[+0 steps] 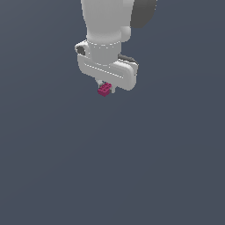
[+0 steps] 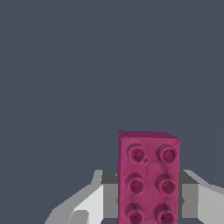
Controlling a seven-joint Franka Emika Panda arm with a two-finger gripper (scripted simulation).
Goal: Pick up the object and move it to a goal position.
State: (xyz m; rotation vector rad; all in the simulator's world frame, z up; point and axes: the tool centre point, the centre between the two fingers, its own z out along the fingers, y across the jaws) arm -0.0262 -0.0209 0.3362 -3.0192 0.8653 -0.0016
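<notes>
The magenta-pink brick-like block (image 1: 104, 90) with round bumps on top sits between the fingers of my white gripper (image 1: 107, 89), just under the arm's body in the exterior view. In the wrist view the block (image 2: 148, 177) fills the space between the two grey-white fingers (image 2: 89, 203), which press on its two long sides. The gripper is shut on the block. The fingertips are mostly hidden by the gripper body in the exterior view.
A flat dark grey-blue surface (image 1: 110, 167) fills both views. Nothing else shows on it.
</notes>
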